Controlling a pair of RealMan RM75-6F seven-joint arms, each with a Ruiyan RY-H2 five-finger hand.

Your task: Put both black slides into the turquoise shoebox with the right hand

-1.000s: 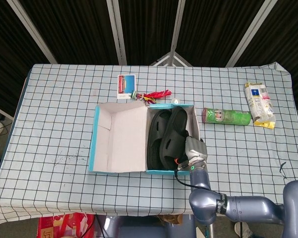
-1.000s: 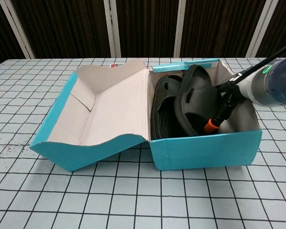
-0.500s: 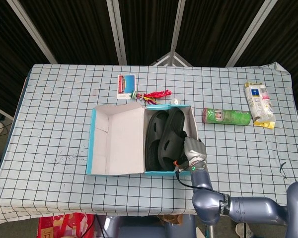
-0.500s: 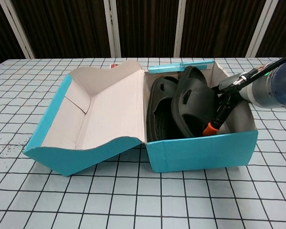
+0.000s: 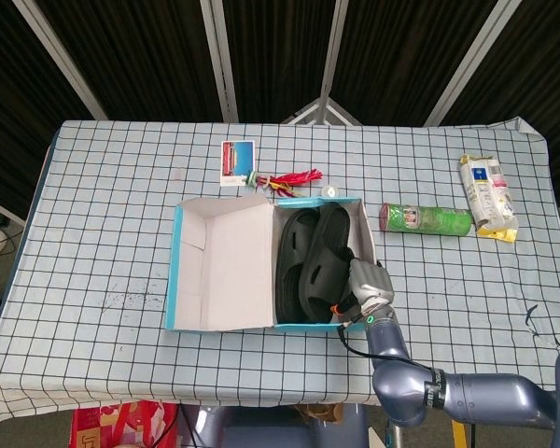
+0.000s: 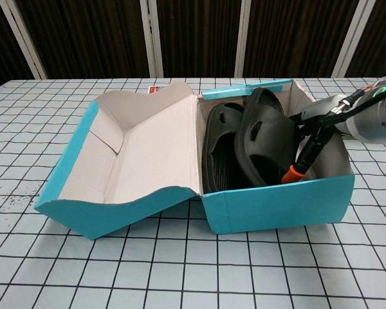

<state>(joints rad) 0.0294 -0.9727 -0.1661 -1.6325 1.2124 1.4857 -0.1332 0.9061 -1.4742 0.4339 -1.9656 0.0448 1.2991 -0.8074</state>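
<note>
Inside the turquoise shoebox [image 6: 276, 206] the left black slide lies flat, the right one leaning on it, lid flap open to the left. Right hand [image 5: 367, 285] sits at the box's right wall; whether its fingers grip a slide is unclear. Left hand is out of sight. A green can [image 5: 427, 219] lies on the bench [image 5: 103, 205].

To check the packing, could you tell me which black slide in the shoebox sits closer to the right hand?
The right-side slide, propped above its partner beside the right hand. The other slide lies lower, toward the open lid.
</note>
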